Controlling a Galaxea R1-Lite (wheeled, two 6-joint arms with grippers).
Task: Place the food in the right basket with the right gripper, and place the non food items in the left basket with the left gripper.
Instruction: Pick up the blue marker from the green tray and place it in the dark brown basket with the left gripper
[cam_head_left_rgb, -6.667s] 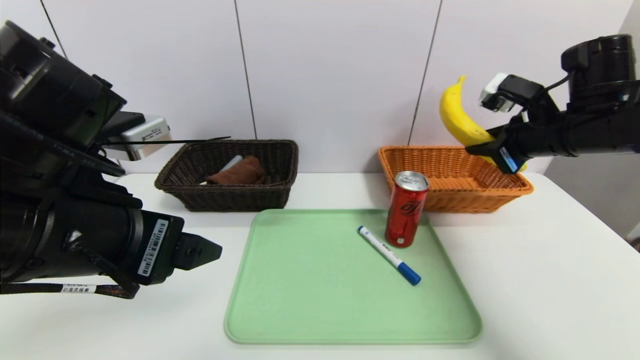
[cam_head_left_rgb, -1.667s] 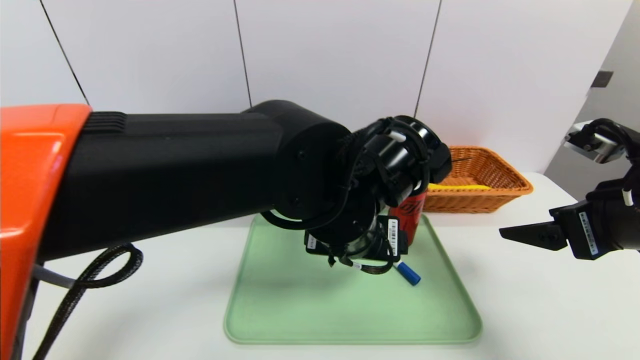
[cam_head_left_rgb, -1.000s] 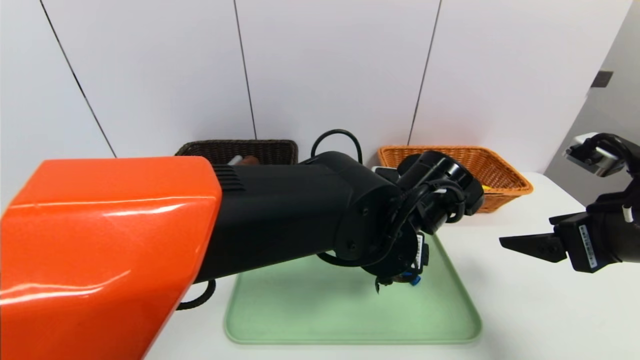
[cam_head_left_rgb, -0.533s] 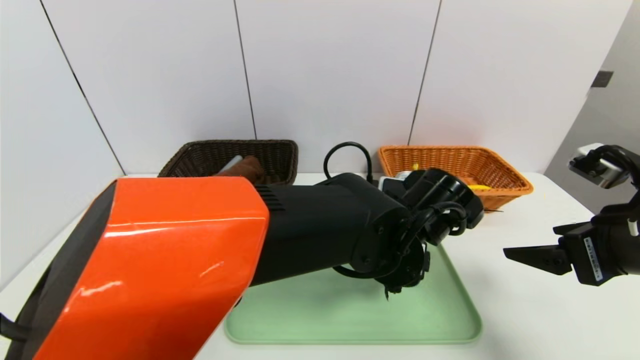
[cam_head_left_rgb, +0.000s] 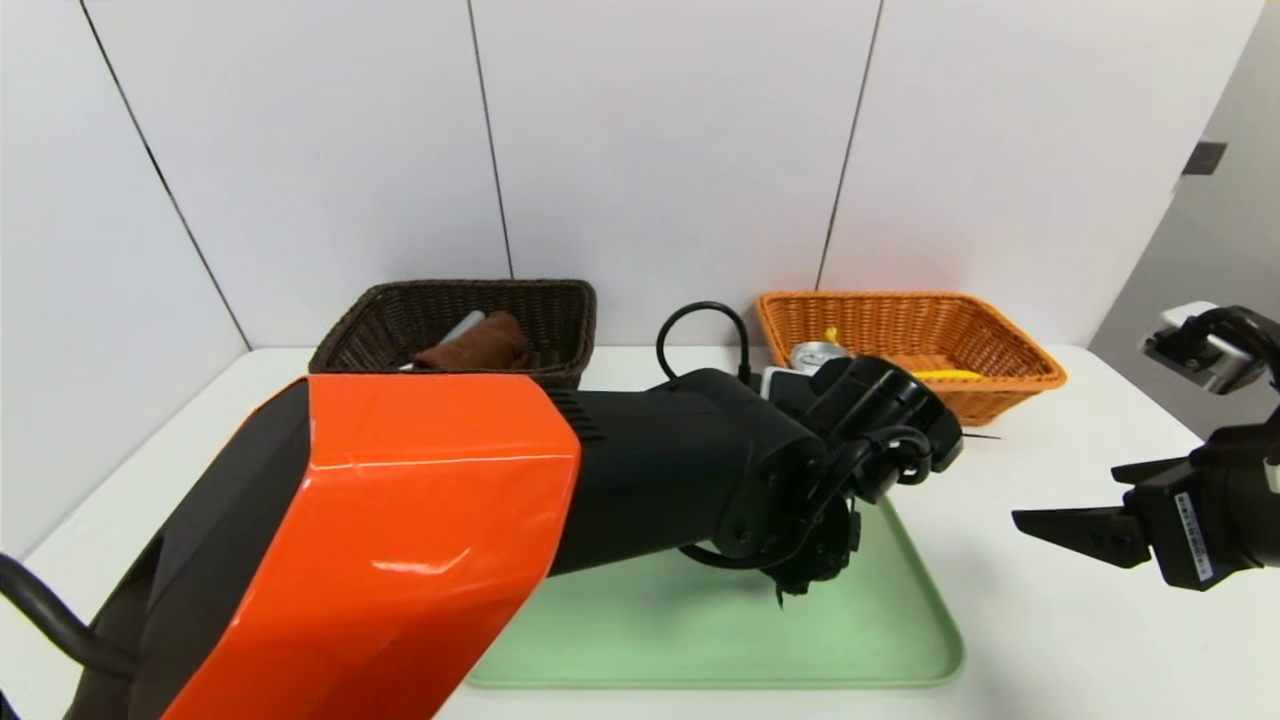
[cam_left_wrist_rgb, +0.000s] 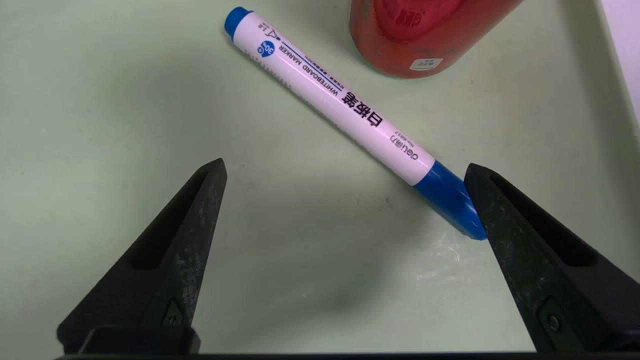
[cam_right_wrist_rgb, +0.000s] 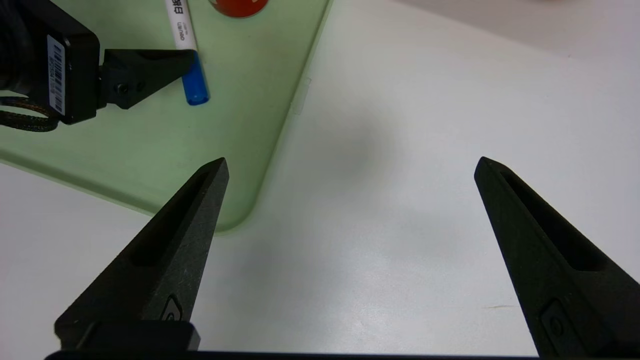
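The white surface (cam_head_left_rgb: 1050, 620) carries a pale green tray (cam_head_left_rgb: 700, 640) at its middle and 2 wicker baskets along the back wall. The left arm (cam_head_left_rgb: 420, 540), black with a big orange shell, reaches across the tray and hides much of it in the head view. The dark brown left basket (cam_head_left_rgb: 540, 310) holds the rolled brown cloth (cam_head_left_rgb: 478, 345), with a pale grey handle (cam_head_left_rgb: 458, 327) beside it. The orange right basket (cam_head_left_rgb: 985, 335) holds the yellow banana (cam_head_left_rgb: 945, 375).

The left gripper (cam_left_wrist_rgb: 345, 172) hangs low over the tray, its 2 fingers (cam_left_wrist_rgb: 192, 220) spread wide with nothing held. The white marker (cam_left_wrist_rgb: 340, 105) lies flat on the tray, slanted ahead of them; its blue cap (cam_left_wrist_rgb: 447, 200) sits just at the tip of 1 finger, though contact cannot be told. The red drink can (cam_left_wrist_rgb: 415, 30) stands on the tray just beyond the marker, its silver top (cam_head_left_rgb: 815, 355) peeking past the arm.

The right gripper (cam_right_wrist_rgb: 350, 167) hovers above bare surface to the tray's right, fingers (cam_right_wrist_rgb: 170, 250) wide apart and empty.
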